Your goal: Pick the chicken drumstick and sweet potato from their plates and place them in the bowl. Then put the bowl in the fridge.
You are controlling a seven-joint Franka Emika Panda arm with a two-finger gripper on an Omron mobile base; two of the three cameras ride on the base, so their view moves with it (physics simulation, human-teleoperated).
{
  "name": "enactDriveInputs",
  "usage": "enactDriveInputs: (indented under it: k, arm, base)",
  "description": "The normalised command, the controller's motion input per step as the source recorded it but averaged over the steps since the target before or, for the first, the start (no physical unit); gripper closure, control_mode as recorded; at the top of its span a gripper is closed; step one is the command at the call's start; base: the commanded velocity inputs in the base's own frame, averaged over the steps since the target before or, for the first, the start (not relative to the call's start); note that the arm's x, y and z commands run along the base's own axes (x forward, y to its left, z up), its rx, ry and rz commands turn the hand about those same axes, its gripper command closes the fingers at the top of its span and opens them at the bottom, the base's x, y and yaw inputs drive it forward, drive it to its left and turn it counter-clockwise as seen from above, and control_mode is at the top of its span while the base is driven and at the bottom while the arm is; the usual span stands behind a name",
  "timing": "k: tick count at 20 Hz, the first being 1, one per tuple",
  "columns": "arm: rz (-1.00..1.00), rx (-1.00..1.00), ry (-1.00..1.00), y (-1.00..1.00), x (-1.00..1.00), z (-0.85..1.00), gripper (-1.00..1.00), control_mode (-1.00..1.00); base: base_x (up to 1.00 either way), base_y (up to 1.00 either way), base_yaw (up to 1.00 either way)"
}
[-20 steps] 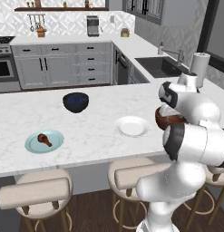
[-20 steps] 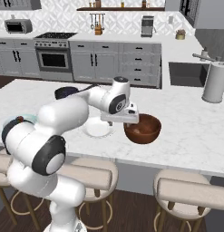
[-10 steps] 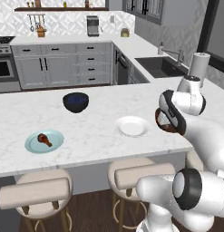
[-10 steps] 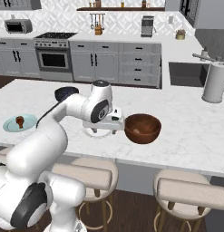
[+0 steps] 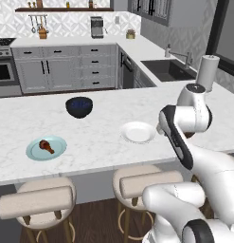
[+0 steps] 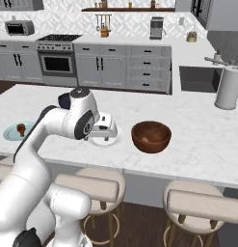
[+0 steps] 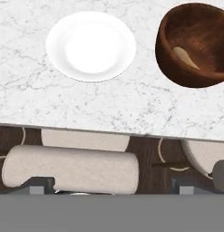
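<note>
While a white marbled bench [image 5: 99, 137] fills the middle of a grey kitchen, the arm is bent low over its near edge. The tool [image 6: 107, 129] hangs short of the white plate [image 7: 90, 45], which is bare; its jaws stand wide apart with nothing between them. Just beside that plate sits the wooden bowl [image 7: 195, 43], and a pale tapered sweet potato [image 7: 185, 57] is seen lying inside it. Well apart, toward the bench's other end, a teal plate [image 5: 46, 148] carries the drumstick [image 5: 45, 145]. A dark bowl [image 5: 79, 106] stands farther back on the bench, apart from both plates. Padded stools [image 5: 38, 203] are lined along the near side over a dark wood floor. Behind, grey cabinets [image 5: 66, 73] run under a patterned wall, with an oven [image 6: 58, 61] set among them, a sink [image 5: 171, 69] in the side counter, and a paper towel roll [image 6: 229, 87] near it. The fridge cannot be made out.
</note>
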Motion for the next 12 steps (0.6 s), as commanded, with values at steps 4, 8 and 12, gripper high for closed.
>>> enactDriveInputs:
  k: [4,8,12]
  arm:
    - [0.0,0.0,-0.15,0.18,-0.45,0.04,-1.0,-1.0]
    - [0.0,0.0,-0.06,0.1,-0.21,0.02,-1.0,1.0]
    - [0.0,0.0,0.0,0.0,0.0,0.0,-1.0,1.0]
  base:
    - [0.0,0.0,0.0]
    - [-0.14,0.23,0.0]
    - [-0.51,0.93,0.0]
